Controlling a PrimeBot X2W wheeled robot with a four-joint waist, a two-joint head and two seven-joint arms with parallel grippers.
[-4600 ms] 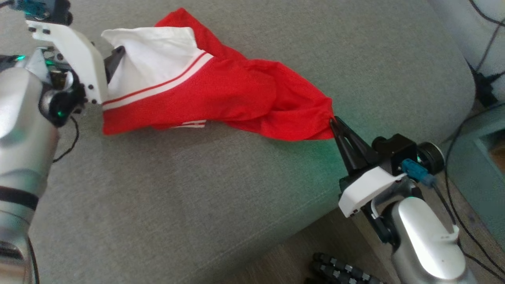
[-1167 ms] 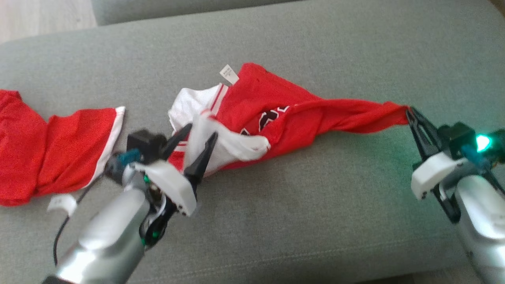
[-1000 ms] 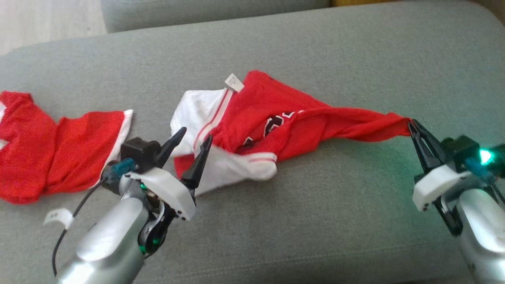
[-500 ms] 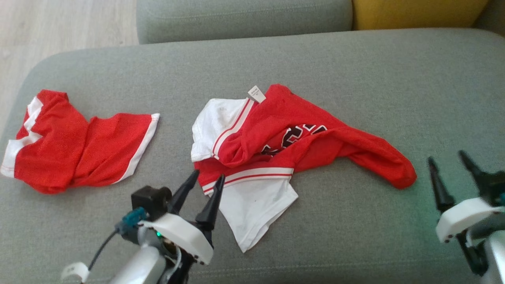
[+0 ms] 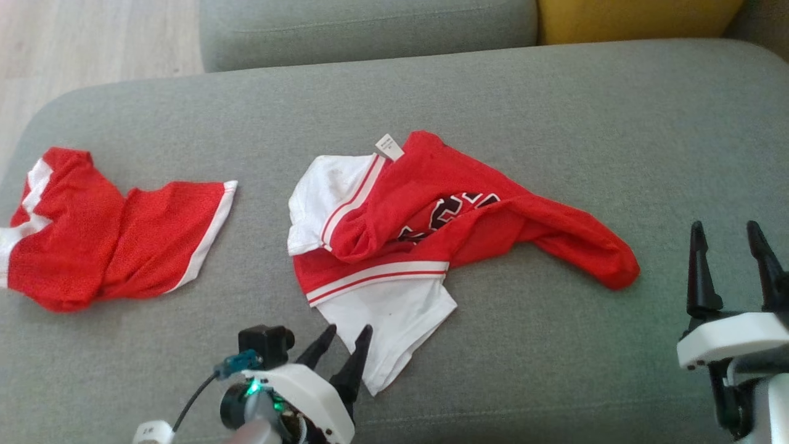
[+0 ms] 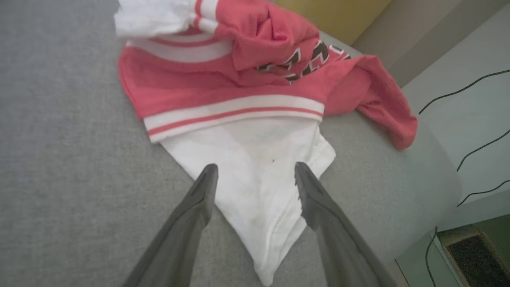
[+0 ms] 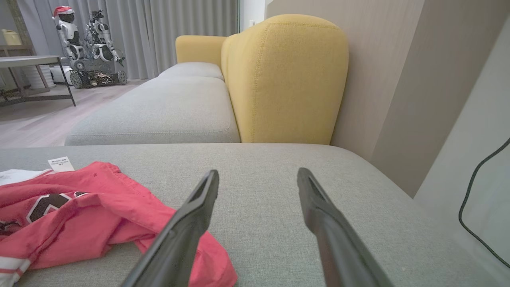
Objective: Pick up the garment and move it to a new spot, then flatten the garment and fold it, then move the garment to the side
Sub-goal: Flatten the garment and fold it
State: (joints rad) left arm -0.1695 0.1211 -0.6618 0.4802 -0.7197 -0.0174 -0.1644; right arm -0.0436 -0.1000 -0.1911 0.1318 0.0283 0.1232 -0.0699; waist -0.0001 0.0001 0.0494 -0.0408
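The garment (image 5: 431, 228), a red jersey with white sleeves, striped trim and dark lettering, lies crumpled in the middle of the grey sofa cushion (image 5: 555, 123). My left gripper (image 5: 350, 330) is open at the near tip of its white sleeve. In the left wrist view the left gripper (image 6: 255, 167) has its fingers spread over that white cloth (image 6: 255, 159) without pinching it. My right gripper (image 5: 725, 227) is open and empty, a short way right of the garment's red end (image 5: 616, 265). The right wrist view has the right gripper (image 7: 258, 173) above bare cushion, with the garment (image 7: 79, 207) at its lower left.
A second red and white garment (image 5: 111, 234) lies at the cushion's left end. Behind are another grey cushion (image 5: 370, 24) and a yellow cushion (image 7: 287, 79). Past the cushion's right end are a pale wall with black cables (image 6: 458, 91).
My right gripper has opened and let go of the garment's red end, which has dropped onto the cushion. Both grippers have risen a little. The head camera has shifted.
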